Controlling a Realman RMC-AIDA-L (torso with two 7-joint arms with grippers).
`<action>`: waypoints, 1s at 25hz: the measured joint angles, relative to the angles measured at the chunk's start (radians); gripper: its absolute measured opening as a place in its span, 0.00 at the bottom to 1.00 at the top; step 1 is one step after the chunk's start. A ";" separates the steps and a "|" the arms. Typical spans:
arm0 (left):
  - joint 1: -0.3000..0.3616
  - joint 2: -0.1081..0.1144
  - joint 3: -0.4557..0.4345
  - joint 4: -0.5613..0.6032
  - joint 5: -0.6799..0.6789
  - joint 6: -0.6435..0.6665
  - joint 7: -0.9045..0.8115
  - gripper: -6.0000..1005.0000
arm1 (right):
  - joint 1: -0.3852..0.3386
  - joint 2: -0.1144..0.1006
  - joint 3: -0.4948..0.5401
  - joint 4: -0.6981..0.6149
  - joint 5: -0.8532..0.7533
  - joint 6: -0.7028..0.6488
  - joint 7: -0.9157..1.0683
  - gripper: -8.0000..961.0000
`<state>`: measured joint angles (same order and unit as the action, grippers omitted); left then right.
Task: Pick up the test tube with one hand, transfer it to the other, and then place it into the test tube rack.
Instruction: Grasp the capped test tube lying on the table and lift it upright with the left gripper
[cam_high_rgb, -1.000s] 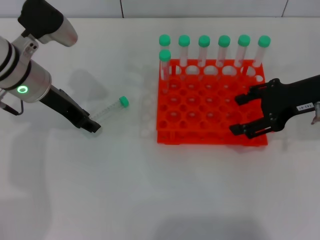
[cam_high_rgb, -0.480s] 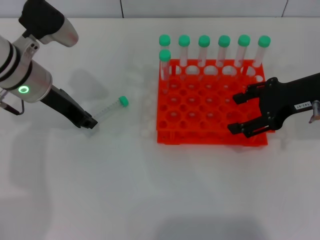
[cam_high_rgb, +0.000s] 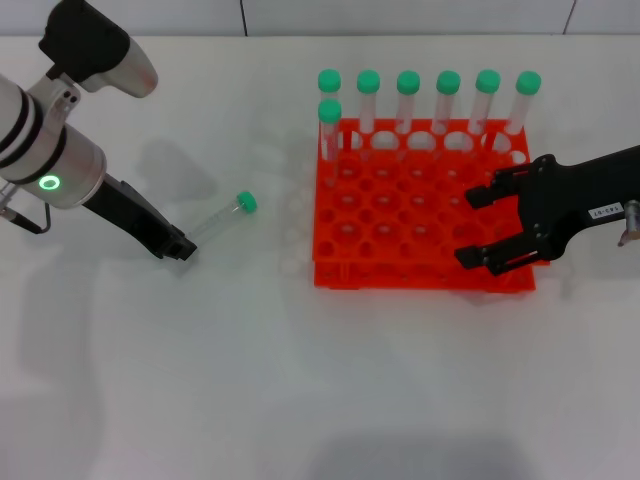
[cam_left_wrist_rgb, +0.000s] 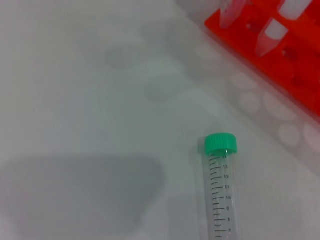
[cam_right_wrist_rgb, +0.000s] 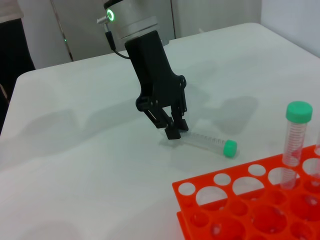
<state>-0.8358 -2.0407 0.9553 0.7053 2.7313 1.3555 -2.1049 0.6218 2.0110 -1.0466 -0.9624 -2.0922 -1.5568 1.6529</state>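
The test tube lies flat on the white bench, well to the left of the test tube rack, with its green cap pointing toward the rack. The left wrist view shows its cap and the printed graduation marks down its clear body.

The left gripper sits right at the tube's bottom end, low against the bench, on a silver-white forearm with a glowing green ring. In the right wrist view its fingers stand close together around that end of the tube, with only a narrow gap between them. Whether the pads actually press on the tube cannot be told.

The orange-red rack stands on the bench with seven green-capped tubes upright in it: six along the far row and one just in front of the leftmost. One of these shows close up in the right wrist view, standing in a hole of the rack.

The right gripper hangs over the right part of the rack, its two fingers spread wide apart with nothing between them.
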 joint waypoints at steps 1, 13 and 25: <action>0.001 -0.001 0.000 0.000 0.002 -0.002 -0.001 0.18 | 0.000 0.000 0.000 0.000 0.000 0.000 0.000 0.81; 0.012 -0.012 -0.003 0.068 -0.019 0.015 -0.006 0.19 | -0.006 0.000 -0.003 -0.005 0.000 -0.006 0.001 0.81; 0.160 -0.035 0.000 0.454 -0.303 0.047 0.053 0.20 | -0.007 -0.001 -0.003 -0.007 0.005 -0.002 -0.007 0.81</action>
<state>-0.6758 -2.0762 0.9557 1.1598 2.4288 1.4024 -2.0515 0.6151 2.0104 -1.0492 -0.9692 -2.0874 -1.5592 1.6457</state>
